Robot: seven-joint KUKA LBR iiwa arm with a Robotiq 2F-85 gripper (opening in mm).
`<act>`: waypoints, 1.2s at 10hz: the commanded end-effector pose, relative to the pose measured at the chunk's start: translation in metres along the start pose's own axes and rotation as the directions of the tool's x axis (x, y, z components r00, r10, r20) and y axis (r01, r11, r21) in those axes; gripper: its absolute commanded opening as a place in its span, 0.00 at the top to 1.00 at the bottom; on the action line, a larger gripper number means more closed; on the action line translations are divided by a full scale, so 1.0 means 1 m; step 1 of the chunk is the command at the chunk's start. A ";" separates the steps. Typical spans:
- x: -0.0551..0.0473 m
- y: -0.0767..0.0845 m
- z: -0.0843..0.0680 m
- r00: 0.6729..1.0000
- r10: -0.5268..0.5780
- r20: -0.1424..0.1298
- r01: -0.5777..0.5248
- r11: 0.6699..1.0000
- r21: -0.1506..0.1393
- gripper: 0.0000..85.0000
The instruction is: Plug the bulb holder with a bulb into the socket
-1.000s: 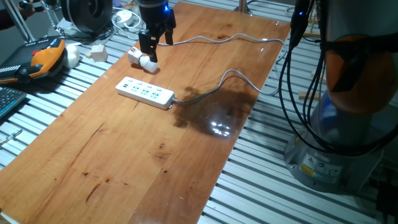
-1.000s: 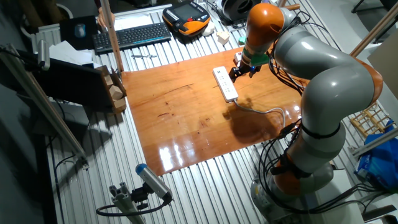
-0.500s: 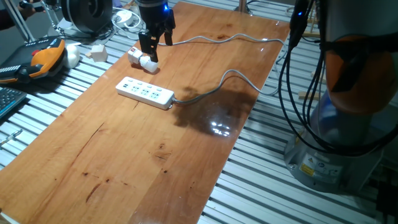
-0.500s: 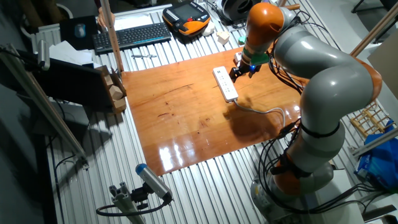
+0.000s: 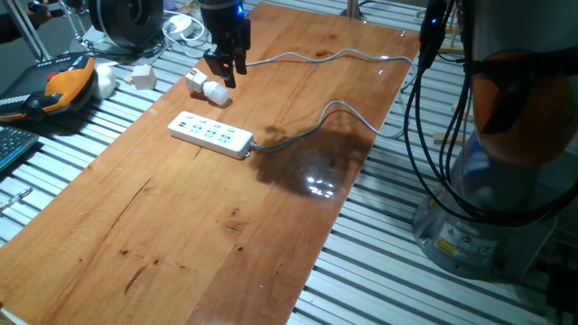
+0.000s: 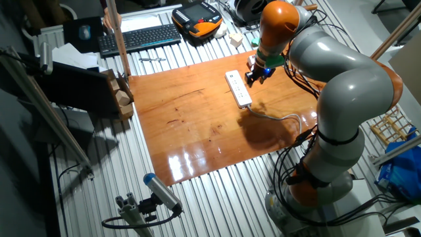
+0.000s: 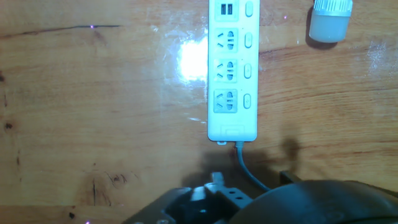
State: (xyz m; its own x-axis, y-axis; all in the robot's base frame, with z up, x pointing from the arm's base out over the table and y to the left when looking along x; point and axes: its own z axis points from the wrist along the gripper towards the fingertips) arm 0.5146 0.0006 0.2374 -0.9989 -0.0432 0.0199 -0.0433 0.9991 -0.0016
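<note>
The bulb holder with a bulb (image 5: 206, 87) lies on its side on the wooden table, beyond the socket; its bulb end shows at the top right of the hand view (image 7: 329, 20). The socket (image 5: 210, 134) is a long white power strip lying flat, also seen in the other fixed view (image 6: 238, 89) and in the hand view (image 7: 233, 68). My gripper (image 5: 225, 74) hangs well above and right of the bulb holder, apart from it, fingers pointing down and holding nothing. Its fingers show at the bottom of the hand view.
The strip's grey cable (image 5: 316, 126) runs right across the table. A second cable (image 5: 325, 56) lies along the far side. A white cube (image 5: 142, 76) and an orange pendant (image 5: 63, 86) sit off the table's left edge. A keyboard (image 6: 141, 37) lies further off.
My gripper has partly closed above the bulb holder and shifted slightly. The bulb holder and the socket have not moved.
</note>
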 end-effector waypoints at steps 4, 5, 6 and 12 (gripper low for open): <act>-0.001 0.000 0.003 1.000 0.004 0.015 -0.005 1.000 0.007 1.00; -0.001 -0.001 0.003 1.000 0.006 0.021 -0.006 1.000 0.009 1.00; -0.001 -0.001 0.003 1.000 0.006 0.024 -0.006 1.000 0.015 1.00; -0.017 -0.009 0.014 0.999 -0.001 0.050 0.000 1.000 0.015 1.00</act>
State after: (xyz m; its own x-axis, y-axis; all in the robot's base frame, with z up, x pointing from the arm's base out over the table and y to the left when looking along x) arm 0.5336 -0.0080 0.2233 -0.9985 -0.0466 -0.0302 -0.0461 0.9988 -0.0165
